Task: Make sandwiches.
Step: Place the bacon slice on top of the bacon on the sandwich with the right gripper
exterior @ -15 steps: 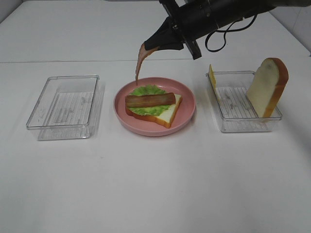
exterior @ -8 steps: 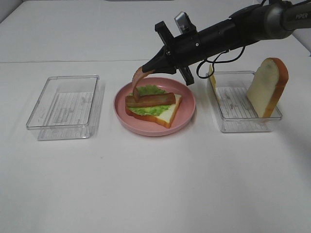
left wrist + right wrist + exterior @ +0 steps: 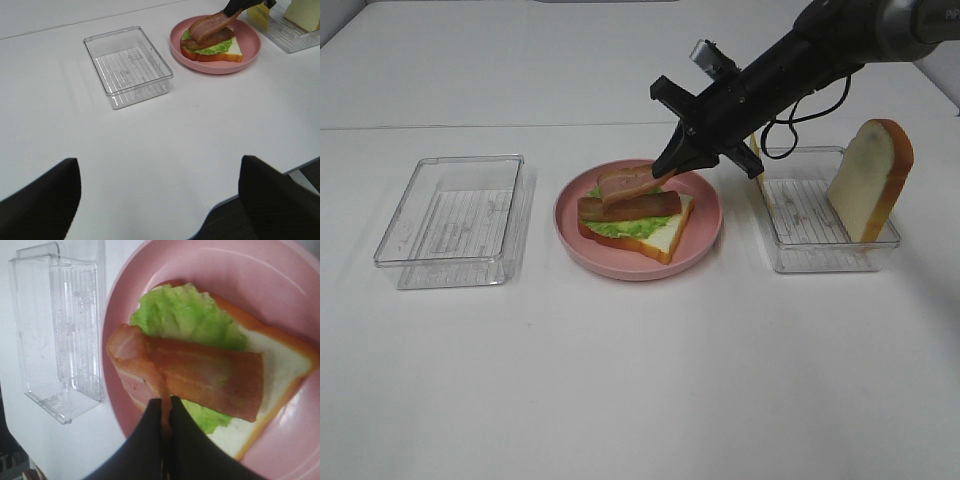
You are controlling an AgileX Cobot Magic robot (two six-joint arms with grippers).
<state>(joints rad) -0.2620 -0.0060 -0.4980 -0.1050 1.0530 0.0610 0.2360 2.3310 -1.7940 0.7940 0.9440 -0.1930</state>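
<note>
Bacon strip (image 3: 628, 183) clamped in right end effector (image 3: 670, 165), draped across sandwich (image 3: 660, 234); lower flat beside first strip (image 3: 645, 207), then release. Left end effector (image 3: 160, 200) spread, idle.

Glossy black throughout: tubular right arm (image 3: 830, 40) narrowing to a slim, pointed right gripper (image 3: 667, 168). Thin black cable (image 3: 820, 110) looped at six o'clock of the arm; small silver-grey block (image 3: 705, 53) at twelve.

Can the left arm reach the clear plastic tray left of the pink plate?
Probably yes: the open left gripper faces the clear plastic tray across bare table; the right gripper works over the pink round plate.
</note>
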